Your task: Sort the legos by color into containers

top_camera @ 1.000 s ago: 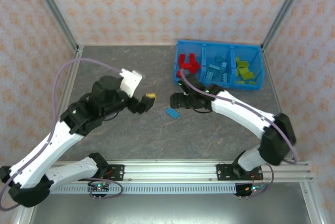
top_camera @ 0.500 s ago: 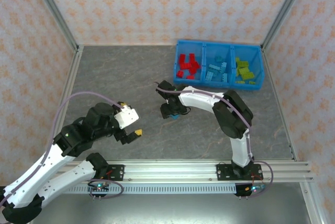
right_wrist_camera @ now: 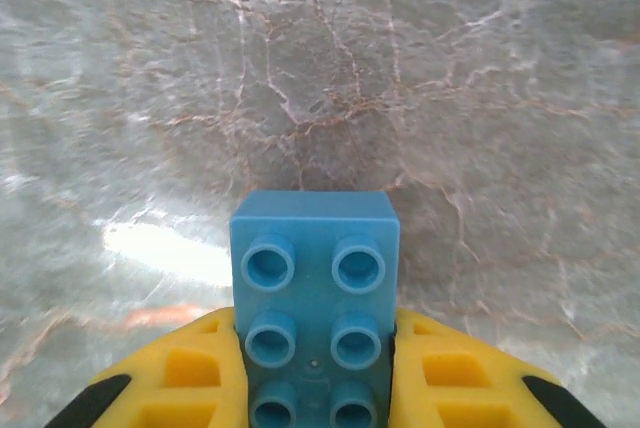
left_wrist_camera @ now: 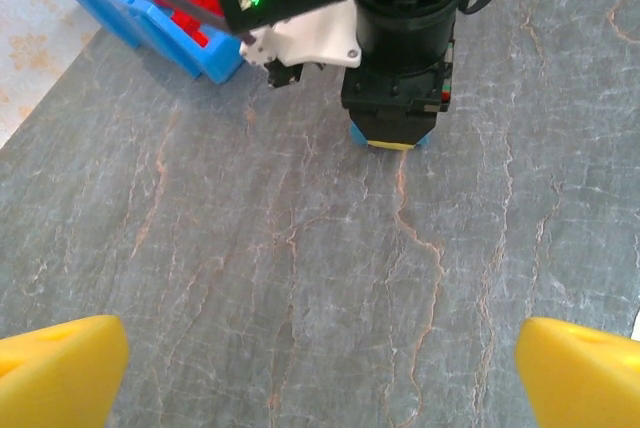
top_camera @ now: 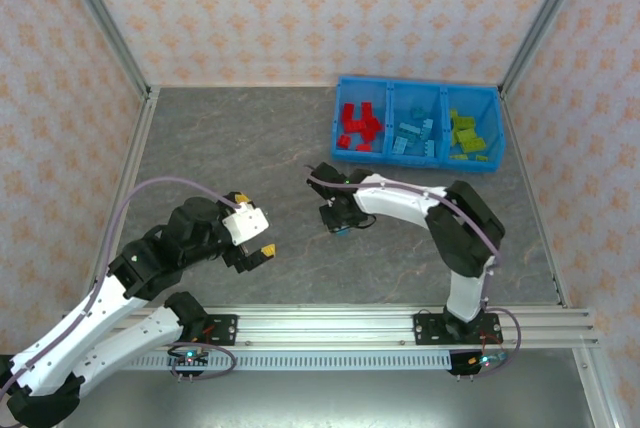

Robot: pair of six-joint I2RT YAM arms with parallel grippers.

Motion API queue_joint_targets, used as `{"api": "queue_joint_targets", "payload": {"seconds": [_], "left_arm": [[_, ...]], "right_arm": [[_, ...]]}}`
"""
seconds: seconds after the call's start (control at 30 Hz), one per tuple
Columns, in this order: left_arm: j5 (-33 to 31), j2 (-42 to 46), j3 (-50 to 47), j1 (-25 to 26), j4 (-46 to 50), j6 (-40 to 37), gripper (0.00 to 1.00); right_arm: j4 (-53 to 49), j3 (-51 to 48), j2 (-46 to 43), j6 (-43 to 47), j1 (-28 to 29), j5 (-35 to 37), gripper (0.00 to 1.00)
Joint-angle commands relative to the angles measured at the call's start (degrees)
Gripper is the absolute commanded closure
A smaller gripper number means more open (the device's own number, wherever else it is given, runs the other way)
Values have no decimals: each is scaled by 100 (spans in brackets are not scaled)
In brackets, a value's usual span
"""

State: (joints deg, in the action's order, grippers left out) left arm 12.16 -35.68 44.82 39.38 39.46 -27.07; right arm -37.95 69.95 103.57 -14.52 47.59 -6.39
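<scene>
We see the right jaws clamped on a light blue lego (right_wrist_camera: 315, 298), their yellow pads (right_wrist_camera: 190, 378) pressed against both long sides and its studs facing the wrist camera. From above, it sits low at the counter (top_camera: 230, 148), just 6 o'clock of centre. The blue bin (top_camera: 420, 163) lies at 1 o'clock from it, with red legos (top_camera: 358, 126), blue legos (top_camera: 415, 136) and green legos (top_camera: 466, 135) in separate compartments. At 9 o'clock, the left jaws gape wide, yellow fingertips (left_wrist_camera: 60, 368) holding nothing.
</scene>
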Motion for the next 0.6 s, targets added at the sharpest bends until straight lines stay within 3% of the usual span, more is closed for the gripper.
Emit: {"api": "queue_joint_targets", "payload": {"seconds": [0.0,0.17,0.37,0.57], "left_arm": [[340,114,-4,31,-336,92,0],[1068,41,157,35,-855,623,0],[1407,-562,207,239,-2328,1952,0],[915,-1274,582,762,-2451,2139,0]], "right_arm": [[404,-136,-879,-237,7,354,86],[717,-325,-1684,-491,-422,630,87],[1171,-394,-2340,-734,-1815,644,86],[1169,714,-1379,-446,-3376,433,86]]}}
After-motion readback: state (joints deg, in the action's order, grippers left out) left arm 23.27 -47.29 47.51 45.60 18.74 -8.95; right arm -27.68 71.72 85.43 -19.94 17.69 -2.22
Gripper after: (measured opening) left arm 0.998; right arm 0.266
